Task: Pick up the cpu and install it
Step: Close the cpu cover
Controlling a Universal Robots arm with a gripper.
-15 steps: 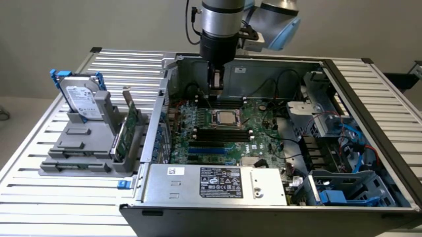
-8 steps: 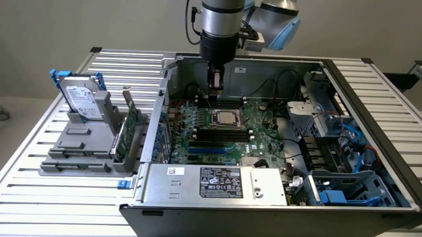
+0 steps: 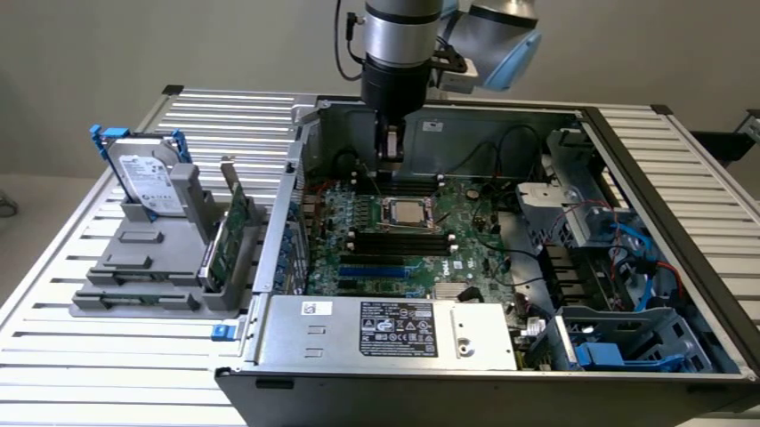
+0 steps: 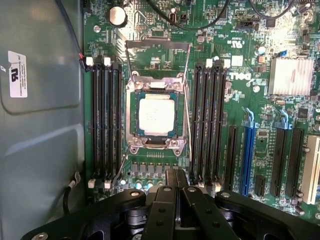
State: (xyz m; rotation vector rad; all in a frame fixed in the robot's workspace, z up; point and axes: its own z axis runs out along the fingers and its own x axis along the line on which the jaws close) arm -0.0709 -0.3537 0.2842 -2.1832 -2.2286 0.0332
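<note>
Shows the cpu (image 4: 156, 114) lying flat in the square metal-framed socket (image 4: 134, 145) at the middle of the green motherboard (image 4: 150, 20), silvery top up, thin rim all round. Hems it in with long black memory slots (image 4: 105, 120) close on one side and a second bank (image 4: 212, 120) on the other; leaves open air straight above the chip. Places a thin wire frame (image 4: 157, 50) just beyond the socket, over the board.

Finds the tool (image 4: 176, 172) pressed together, pinching nothing, black fingers hanging above the board near the socket's edge, apart from the chip. From the exterior view, sets the tool (image 3: 392, 165) inside the open case (image 3: 475, 396), close to its far wall, with the cpu (image 3: 408, 213) below and nearer the camera.

Reads "DELL" in white on the board (image 4: 239, 76). Carries a white sticker (image 4: 17, 74) on the smooth grey case wall, print too small to read, and a black-and-white label on the boxy metal power supply (image 3: 398, 327).

Rests the case on a ribbed metal worktop (image 3: 107, 356); beside it, a grey hard drive (image 3: 149, 182) with white label, upright in a grey holder.
</note>
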